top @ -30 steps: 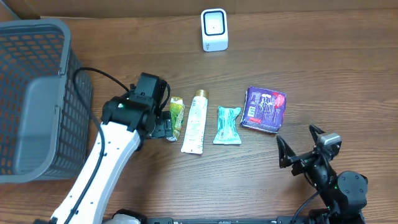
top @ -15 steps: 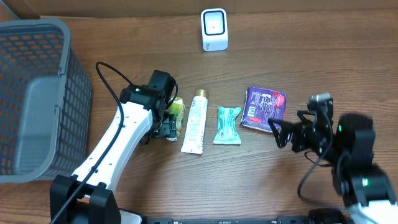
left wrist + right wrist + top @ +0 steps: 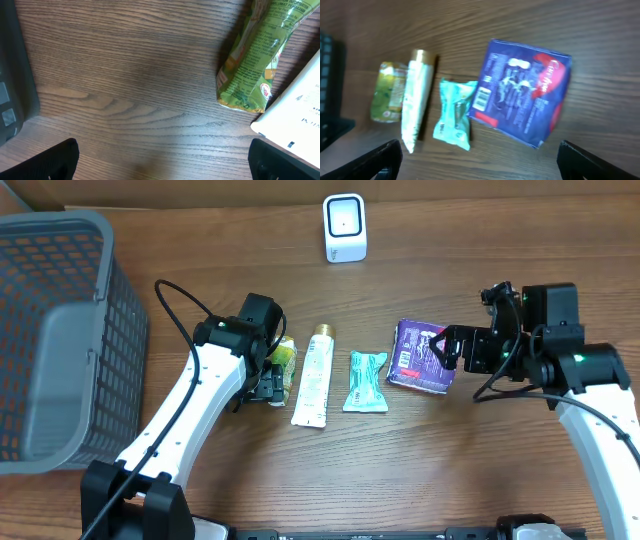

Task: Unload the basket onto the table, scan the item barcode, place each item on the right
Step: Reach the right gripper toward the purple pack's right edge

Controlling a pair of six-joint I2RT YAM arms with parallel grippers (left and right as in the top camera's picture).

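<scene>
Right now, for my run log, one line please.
left gripper open near green packet | right gripper open near purple packet | nothing held

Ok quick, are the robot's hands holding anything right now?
Left gripper: open, holding nothing.
Right gripper: open, holding nothing, by the purple packet.

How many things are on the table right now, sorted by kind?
Packets: 3 (green packet, teal packet, purple packet)
Tube: 1
Scanner: 1
Basket: 1
Total: 6
</scene>
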